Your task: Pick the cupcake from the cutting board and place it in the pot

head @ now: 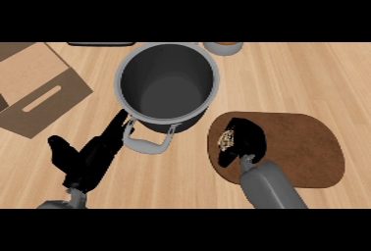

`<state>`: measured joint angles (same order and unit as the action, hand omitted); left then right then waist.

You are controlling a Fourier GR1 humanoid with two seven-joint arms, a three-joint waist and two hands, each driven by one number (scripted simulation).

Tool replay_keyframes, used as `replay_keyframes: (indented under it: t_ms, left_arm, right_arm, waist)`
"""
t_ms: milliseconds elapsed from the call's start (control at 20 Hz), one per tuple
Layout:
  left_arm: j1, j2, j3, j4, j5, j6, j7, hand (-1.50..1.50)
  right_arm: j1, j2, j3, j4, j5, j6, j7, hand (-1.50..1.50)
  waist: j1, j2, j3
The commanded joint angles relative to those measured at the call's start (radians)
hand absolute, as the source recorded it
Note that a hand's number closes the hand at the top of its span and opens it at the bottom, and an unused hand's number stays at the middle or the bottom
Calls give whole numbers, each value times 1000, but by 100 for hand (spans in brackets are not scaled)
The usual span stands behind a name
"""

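cupcake (pixel 226 138) sits on cutting board (pixel 308 147) beside pot (pixel 138 73), right hand (pixel 248 139) curled round it.

The surface (pixel 304 78) is pale wood and fills the view from edge to edge. Its grain runs in long streaks from top to bottom, with slightly darker lines between the boards. At the upper left lies a brown cardboard box (pixel 36 93), cut off by the left edge, with one flap spread flat and a long slot (pixel 42 99) cut through it. Along the top edge shows a thin dark strip (pixel 101 44) (too little of it to tell what it is). Further right sits part of a small pale bowl (pixel 223 47) with something orange-brown inside. The light is soft and even, and the shadows are faint.
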<state>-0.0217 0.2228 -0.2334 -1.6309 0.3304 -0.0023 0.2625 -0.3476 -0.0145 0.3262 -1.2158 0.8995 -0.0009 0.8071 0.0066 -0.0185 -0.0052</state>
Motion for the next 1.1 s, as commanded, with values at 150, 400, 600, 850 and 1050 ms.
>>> replay_keyframes:
  t_ms: [150, 400, 600, 850, 1050]
  left_arm:
    - [53, 30, 31, -11, 16, -39, -27, 0]
    - [5, 23, 43, -9, 19, -30, 3, 0]
    - [11, -22, 9, -13, -12, 2, 13, 0]
    - [-10, -56, -1, 55, -38, -12, -42, 0]
    - [-18, -56, 11, 83, -52, -39, -61, 0]
  right_arm:
    - [230, -43, 275, -437, 208, 39, 168, 150]
    - [231, -78, 302, -809, 271, 140, 259, 150]
    - [175, -80, 312, -984, 319, 251, 270, 150]
    - [-35, 12, 321, -1072, 239, 364, 378, 150]
    - [-187, 13, 178, -997, 125, 358, 366, 150]
  waist:
    - [-33, 5, 3]
    - [-39, 6, 4]
    - [-18, 13, 5]
    - [-5, 17, 4]
    - [-2, 19, 4]
